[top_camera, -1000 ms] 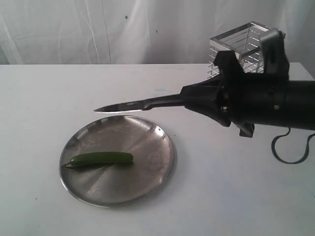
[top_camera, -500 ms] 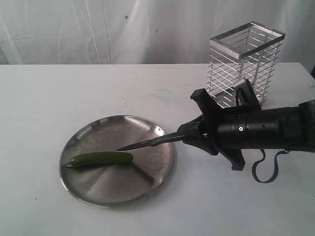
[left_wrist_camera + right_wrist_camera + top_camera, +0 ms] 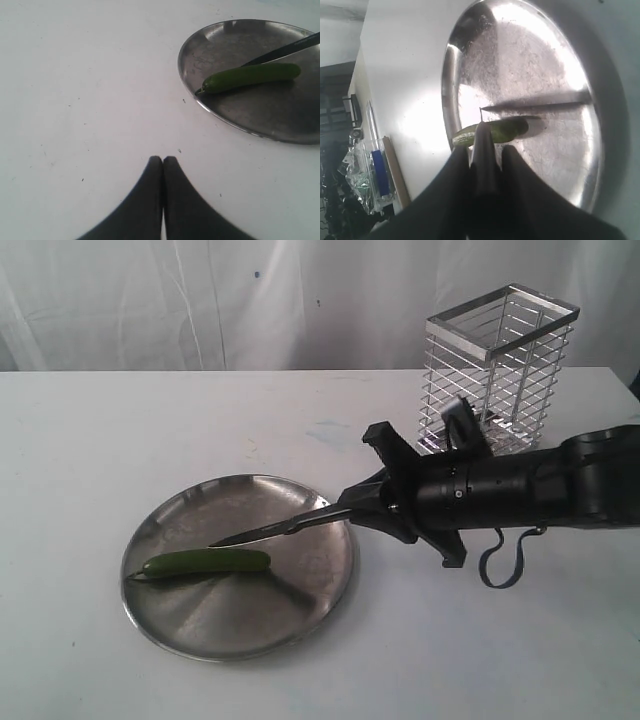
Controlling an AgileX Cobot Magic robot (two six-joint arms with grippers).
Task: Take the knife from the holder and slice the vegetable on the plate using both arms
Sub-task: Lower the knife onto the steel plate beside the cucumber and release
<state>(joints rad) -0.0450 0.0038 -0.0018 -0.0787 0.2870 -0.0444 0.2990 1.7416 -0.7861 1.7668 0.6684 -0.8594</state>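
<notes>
Reaching in from the right of the exterior view, the right gripper is seen clamped on the handle of the knife, its jaws closed against the black grip. The dark blade is held nearly level and slopes slightly down to the left, with its point over the plate. The point is placed just at the far side of the vegetable; whether blade and vegetable touch cannot be told. A shadow of the blade is cast on the steel near the plate's right side.

The vegetable is laid lengthwise, left to right, on the near-left part of the plate, with its thin stem tip turned toward the left rim. The plate is set on the white table, left of centre.

The holder is stood upright at the far right of the table, behind the right arm.

The left gripper is shown only by its own wrist camera: its jaws are pressed together with nothing between them, over bare table and apart from the plate's rim.
</notes>
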